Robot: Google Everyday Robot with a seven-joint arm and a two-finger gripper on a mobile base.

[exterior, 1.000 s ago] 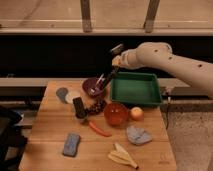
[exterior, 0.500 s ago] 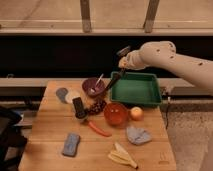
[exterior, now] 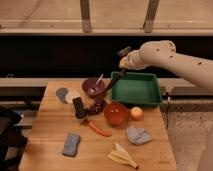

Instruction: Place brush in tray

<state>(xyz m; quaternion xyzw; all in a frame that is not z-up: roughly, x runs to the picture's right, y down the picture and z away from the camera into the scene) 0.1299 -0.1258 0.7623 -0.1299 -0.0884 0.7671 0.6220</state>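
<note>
My black gripper hangs slanted in the air, running down and to the left. My gripper is shut with nothing to be seen in it, above the far left corner of the green tray. My gripper's fingertips hover over the tray's left rim, beside the purple bowl. My arm reaches in from the right. Nothing lies in the tray.
On the wooden table are an orange-red bowl, a peach-coloured fruit, a carrot, a dark block, dark grapes, a blue-grey sponge, a grey cloth, a banana and two flat discs.
My gripper has moved to the right, from over the purple bowl to the tray's left edge.
</note>
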